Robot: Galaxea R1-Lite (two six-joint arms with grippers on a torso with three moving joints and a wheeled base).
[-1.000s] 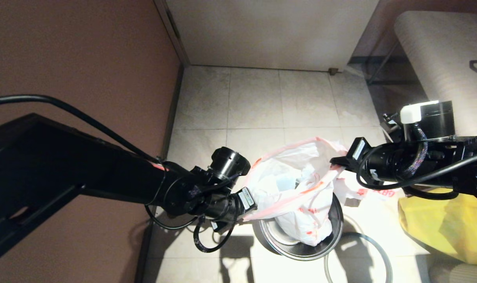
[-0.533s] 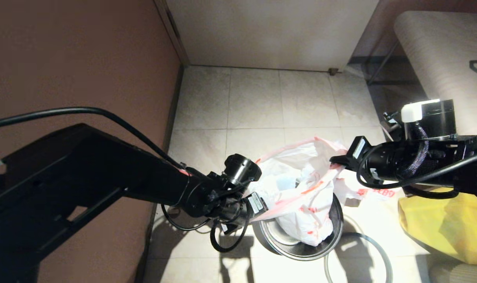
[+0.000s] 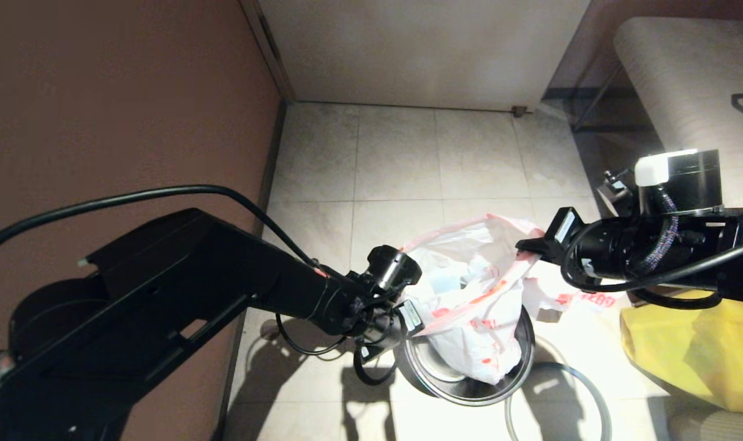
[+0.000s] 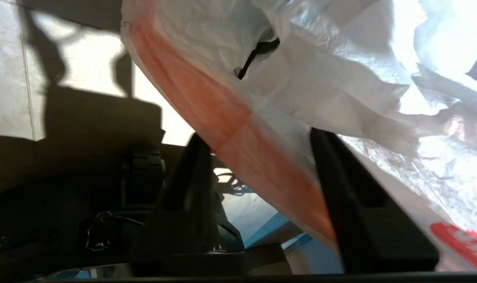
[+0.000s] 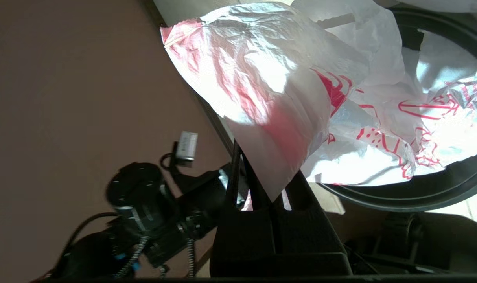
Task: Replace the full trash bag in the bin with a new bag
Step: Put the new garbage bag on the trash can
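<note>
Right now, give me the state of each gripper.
Left gripper: open, fingers either side of the bag's red hem, not yet pinching it.
Right gripper: shut on the bag's opposite edge, above the bin.

Counts, head view:

- Bin: 1, black, round.
- Grey hoop: 1, loose on floor at approx. 5 o'clock from the bin.
- White red-print bag: 1 for sure, in the bin.
- Second white patch w/ red print: 1, on floor at 3 o'clock. Can't tell if it's a separate bag, so white bags = 1, poss. 2.
- Yellow bag: 1, at 4 o'clock.
- Grippers: 2, i.e. left gripper at 9 o'clock and right gripper at 1 o'clock.
</note>
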